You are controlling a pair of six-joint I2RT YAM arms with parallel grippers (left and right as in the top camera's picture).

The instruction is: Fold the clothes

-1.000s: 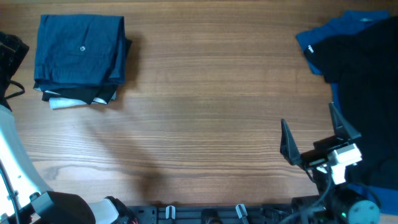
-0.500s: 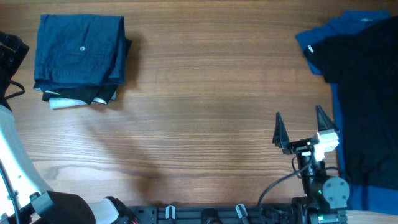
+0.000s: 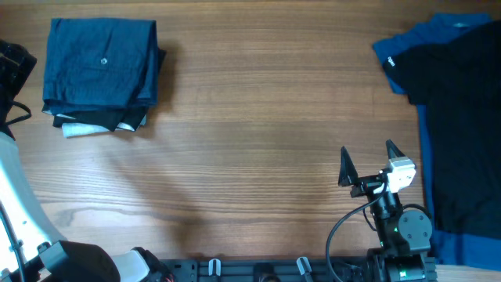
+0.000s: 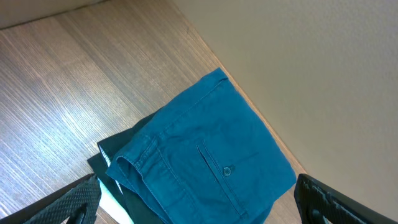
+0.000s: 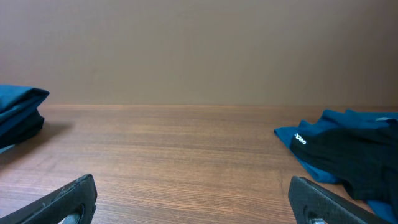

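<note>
A wooden table (image 3: 250, 117) seen from above. At its right edge a large black garment (image 3: 462, 133) lies spread loosely over a royal-blue garment (image 3: 399, 51), whose edge shows at the upper left of it. At the far left corner sits a neat folded pile: a navy piece (image 3: 98, 63) on top, a black piece (image 3: 102, 120) beneath. The right gripper (image 3: 366, 149) hovers near the front edge, just left of the black garment, fingers spread wide, holding nothing. The left gripper (image 4: 196, 196) hangs above the pile, likewise wide apart and empty. A small pale button (image 4: 227, 171) sits on the navy piece.
</note>
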